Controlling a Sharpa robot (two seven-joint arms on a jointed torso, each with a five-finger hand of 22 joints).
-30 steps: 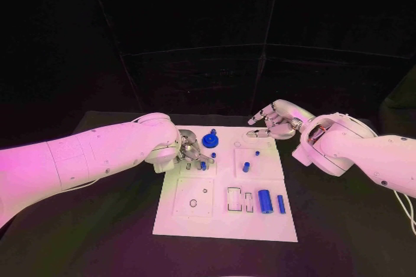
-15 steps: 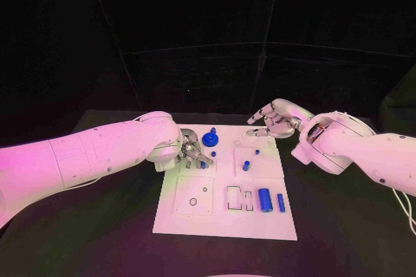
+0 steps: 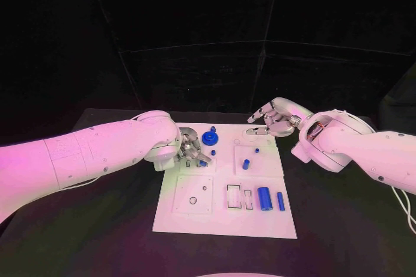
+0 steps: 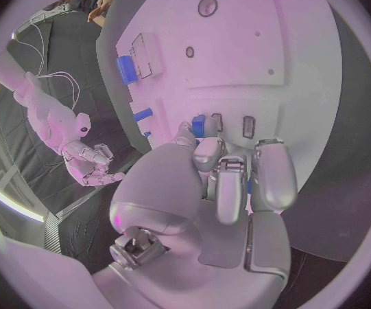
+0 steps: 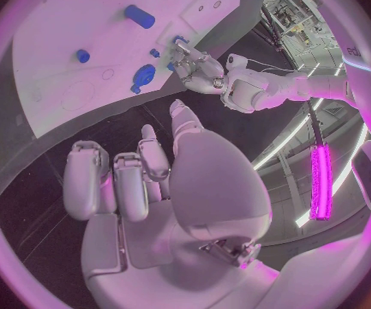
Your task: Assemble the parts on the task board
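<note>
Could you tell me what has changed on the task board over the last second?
Hardly anything. The left hand stays low over the task board's far left corner, fingers at a small blue part there; whether it grips it is unclear. The right hand stays off the board's far right corner, holding nothing. The blue parts lie as before.

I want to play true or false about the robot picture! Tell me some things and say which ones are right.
1. The left hand is over the white task board. True.
2. The right hand is holding a blue part. False: it holds nothing and sits at the board's far right corner, fingers apart.
3. Two blue cylinders lie side by side in the near right part of the board. True.
4. The task board is red. False: it is a white plate on a black table.
5. A blue round part sits on the far part of the board, close to the left hand. True.
</note>
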